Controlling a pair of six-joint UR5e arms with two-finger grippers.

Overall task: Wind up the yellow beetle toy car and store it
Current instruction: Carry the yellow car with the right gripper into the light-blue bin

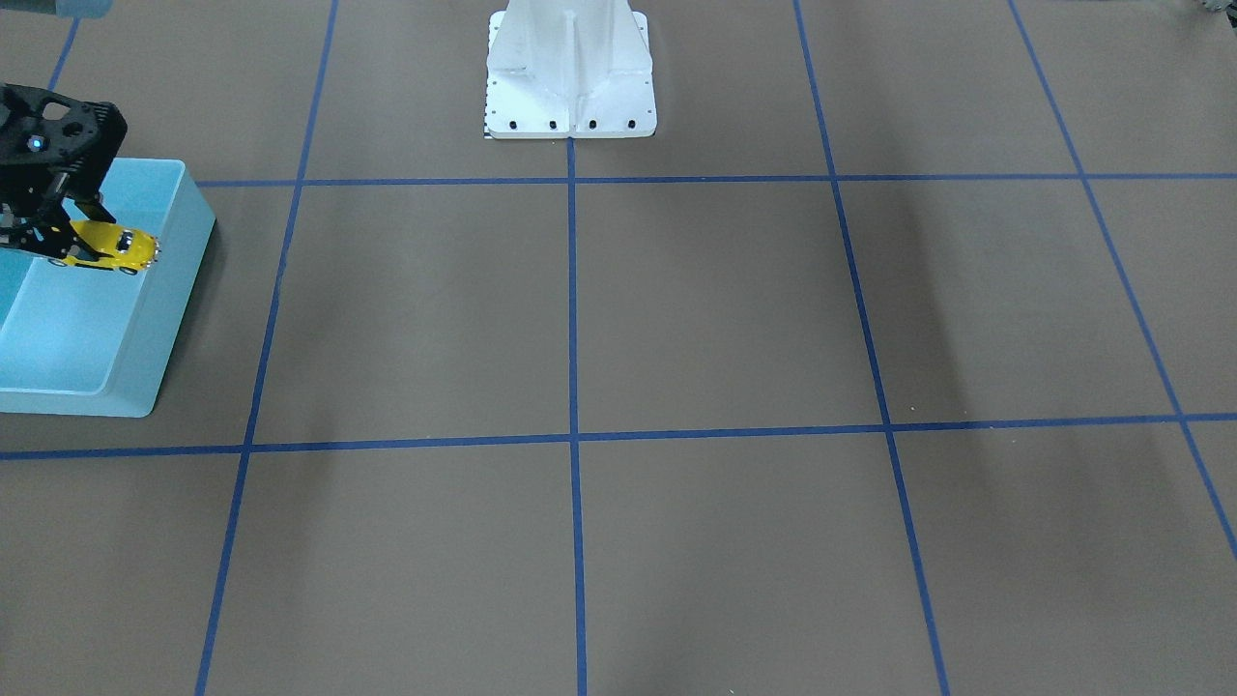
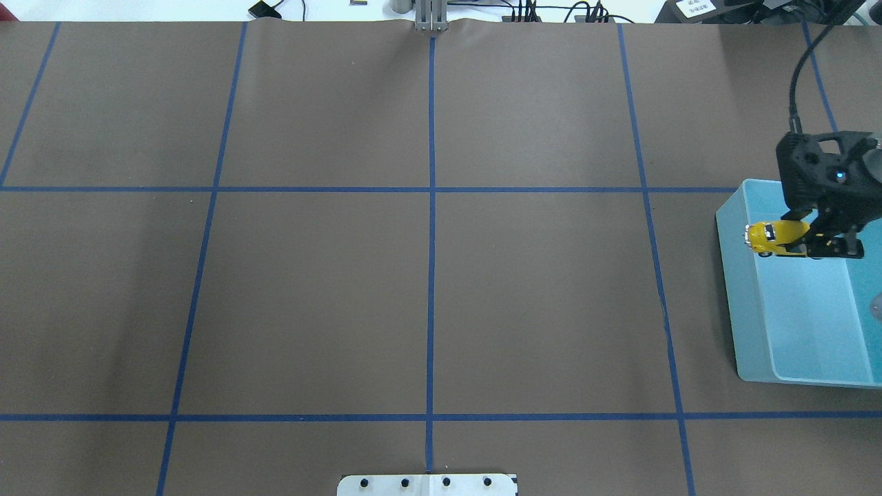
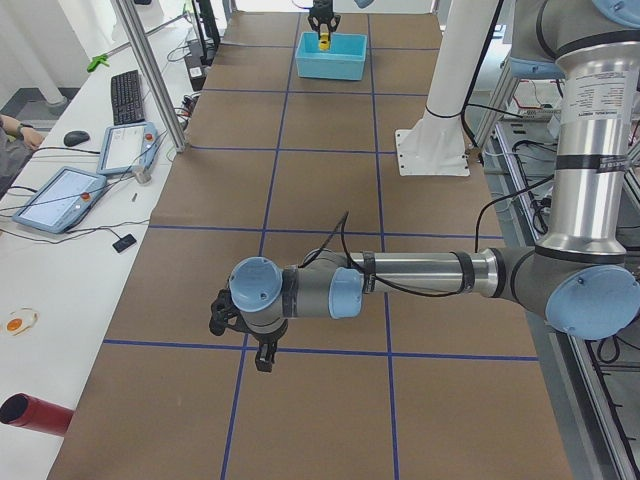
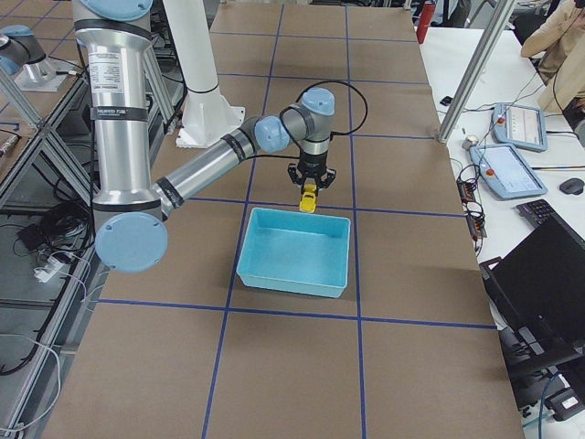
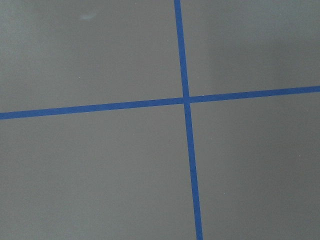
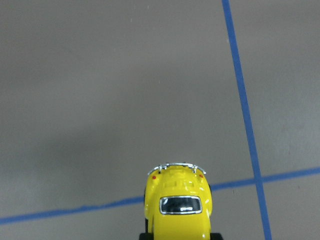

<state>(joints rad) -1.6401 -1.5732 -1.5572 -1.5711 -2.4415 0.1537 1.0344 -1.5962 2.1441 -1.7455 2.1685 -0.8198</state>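
My right gripper (image 2: 823, 242) is shut on the yellow beetle toy car (image 2: 774, 238) and holds it level in the air. The car sits above the inner-side rim of the light blue bin (image 2: 741, 296). Its free end sticks out toward the table's middle. The front-facing view shows the same: the gripper (image 1: 46, 242), the car (image 1: 111, 247), the bin (image 1: 164, 319). The right wrist view shows the car (image 6: 178, 207) with brown table beneath it. My left gripper (image 3: 245, 340) hangs over the table far from the bin. I cannot tell whether it is open.
The white post stands at the table's middle edge. Blue tape lines (image 2: 431, 207) divide the brown table. The bin (image 4: 288, 282) looks empty inside. Tablets and a keyboard lie on the side desk (image 3: 75, 190).
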